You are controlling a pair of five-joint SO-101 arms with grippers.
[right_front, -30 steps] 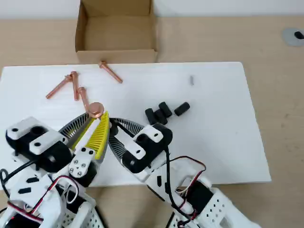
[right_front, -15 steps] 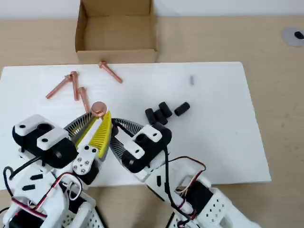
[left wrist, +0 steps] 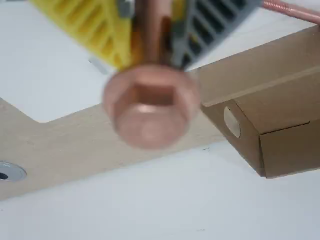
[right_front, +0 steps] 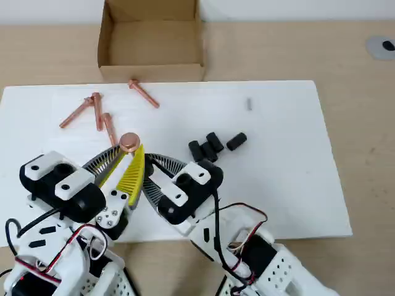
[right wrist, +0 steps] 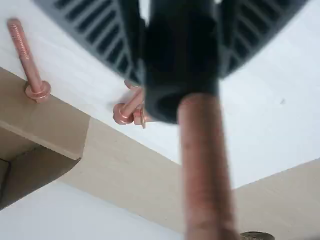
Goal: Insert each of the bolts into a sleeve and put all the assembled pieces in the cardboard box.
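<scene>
High view: both arms sit at the near edge of the white sheet (right_front: 278,179), tips meeting. Your left gripper (right_front: 127,152), one yellow finger + one grey, pinches the copper flanged bolt (right_front: 128,142) by its shank. The head shows as a round disc just past the fingertips. Left wrist view agrees: jaws pressed onto the shank right behind the flange, hex head toward the lens.

Your right gripper (right_front: 145,168), dark grey fingers, sits just beside the left one. Right wrist view: its jaws are clamped on the black cylindrical sleeve (right wrist: 180,75), w/ the bolt's shank meeting the sleeve's open end. You can't tell how deep it sits.

Four loose copper bolts (right_front: 97,111) lie on the sheet btwn the left gripper and the open brown cardboard box (right_front: 151,73). The loose black sleeves (right_front: 214,142) cluster mid-sheet, near the right gripper and well apart from those bolts. Box stands on the wooden table (right_front: 358,123) at the sheet's far edge.
</scene>
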